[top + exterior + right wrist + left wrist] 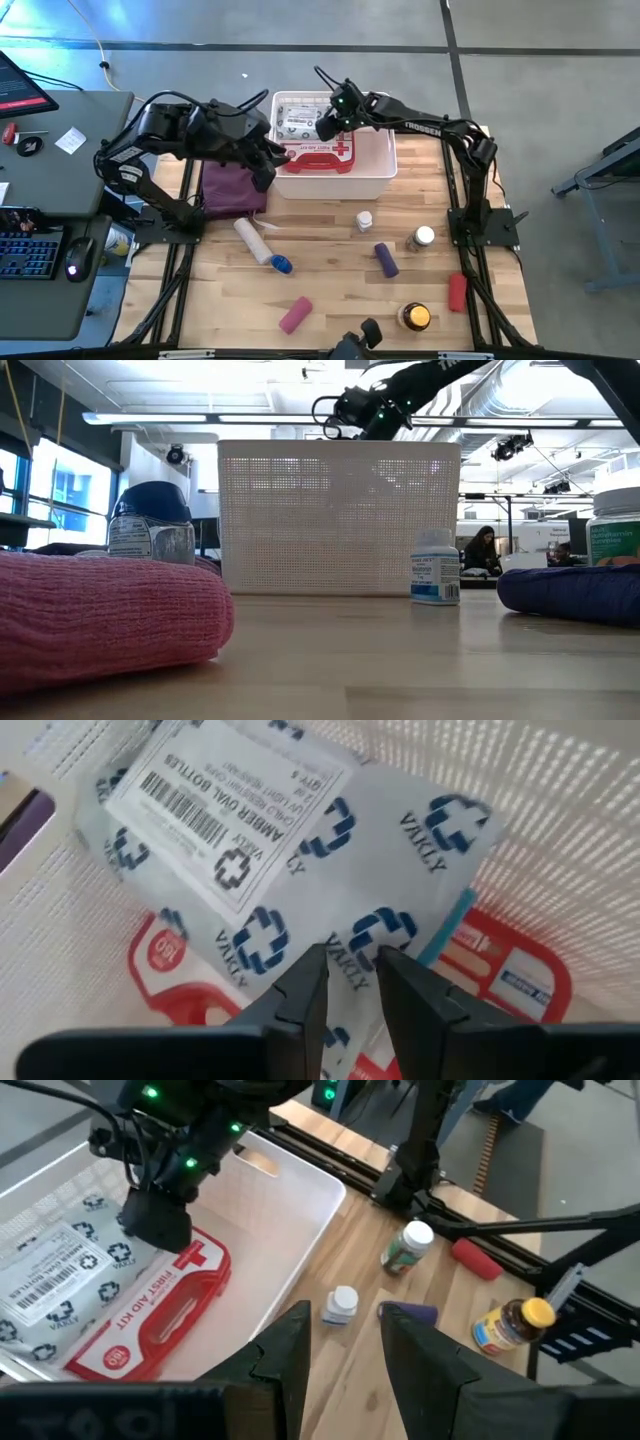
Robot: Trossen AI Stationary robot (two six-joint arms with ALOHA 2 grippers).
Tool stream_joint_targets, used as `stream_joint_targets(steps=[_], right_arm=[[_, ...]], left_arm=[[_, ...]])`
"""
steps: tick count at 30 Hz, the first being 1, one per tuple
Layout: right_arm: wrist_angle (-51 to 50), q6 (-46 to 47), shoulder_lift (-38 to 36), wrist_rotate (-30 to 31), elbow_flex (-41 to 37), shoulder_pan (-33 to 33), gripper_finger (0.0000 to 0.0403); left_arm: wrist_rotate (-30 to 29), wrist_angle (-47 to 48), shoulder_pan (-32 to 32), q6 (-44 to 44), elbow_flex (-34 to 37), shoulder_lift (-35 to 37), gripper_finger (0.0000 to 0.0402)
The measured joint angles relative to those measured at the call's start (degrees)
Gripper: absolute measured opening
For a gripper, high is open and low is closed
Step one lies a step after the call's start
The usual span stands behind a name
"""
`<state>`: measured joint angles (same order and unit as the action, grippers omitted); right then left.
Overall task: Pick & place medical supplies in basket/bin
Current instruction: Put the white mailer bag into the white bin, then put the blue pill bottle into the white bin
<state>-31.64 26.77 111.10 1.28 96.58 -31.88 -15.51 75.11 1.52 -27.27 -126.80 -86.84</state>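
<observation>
Right pincer [328, 122] over basket [385, 170] (bottles packet [300, 860] below).

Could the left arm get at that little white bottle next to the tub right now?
Probably yes. The small white bottle stands alone on bare wood beside the white tub, and the left gripper hangs nearby with nothing between them.

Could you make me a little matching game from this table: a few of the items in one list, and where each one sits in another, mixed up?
Things:
1. first-aid case
2. pink roll
3. maroon pouch
4. red roll

Places:
A. on the table beside the tub's left wall
B. inside the tub
C. at the table's right edge
D. near the table's front edge, left of the amber jar

Pairs: 1-B, 2-D, 3-A, 4-C
</observation>
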Motion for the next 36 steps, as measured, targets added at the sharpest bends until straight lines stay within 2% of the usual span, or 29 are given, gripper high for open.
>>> stream_joint_targets(steps=[8,12,18,22,29,33,36], right_arm=[[-3.4,-2.2,-1.9,0.2,0.0,0.0,0.0083],[-4.1,-3.7,-5.0,2.8,0.0,0.0,0.0083],[-4.3,-4.3,-11.4,1.6,0.1,0.5,0.0087],[-4.8,-3.6,-15.9,-0.1,0.1,2.7,0.0116],[-6.1,-2.2,-21.7,-5.2,0.1,10.0,0.0204],[-6.8,-1.9,-23.4,-5.0,0.1,15.8,0.0242],[-6.8,0.7,-23.6,-4.1,0.1,19.8,0.0253]], left_arm=[[2.3,0.0,0.0,-0.2,0.0,0.0,0.0161],[2.6,0.0,0.0,-0.1,0.0,0.0,0.0161],[4.4,0.0,0.0,2.7,0.0,0.0,0.0161],[7.5,0.5,0.0,5.6,0.0,0.0,0.0161],[14.2,8.3,0.0,10.8,0.0,0.0,0.0161],[16.6,12.4,0.0,13.4,0.0,0.0,0.0161],[16.6,13.0,0.0,14.1,0.0,0.0,0.0161]])
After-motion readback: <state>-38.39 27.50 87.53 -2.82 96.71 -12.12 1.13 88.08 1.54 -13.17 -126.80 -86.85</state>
